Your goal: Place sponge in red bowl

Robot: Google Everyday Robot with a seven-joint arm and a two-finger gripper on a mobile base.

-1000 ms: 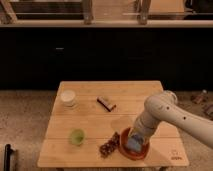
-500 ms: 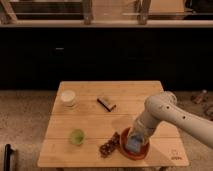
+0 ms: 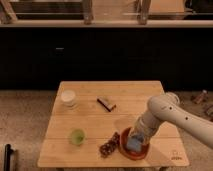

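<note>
In the camera view, the arm (image 3: pixel 172 116) reaches down from the right so that the gripper (image 3: pixel 137 137) sits low over the bowl (image 3: pixel 134 151), at the front right of the table (image 3: pixel 90 120). The sponge (image 3: pixel 134 145) shows as a light-blue patch inside the bowl's rim, right under the gripper. Compared with a second ago, little has moved: the arm has the same bend and the gripper hangs over the same spot, while the sponge now seems to lie a touch lower in the bowl. That suggests the placing is all but done, with at most letting go and lifting clear left to do. Whether the gripper grips the sponge or has released it, I cannot tell. The other things are untouched: the brown bar (image 3: pixel 106 103) mid-table, the white cup (image 3: pixel 68 98) at the back left, the green cup (image 3: pixel 76 136) at the front left, and a dark snack (image 3: pixel 109 146) just left of the bowl.
</note>
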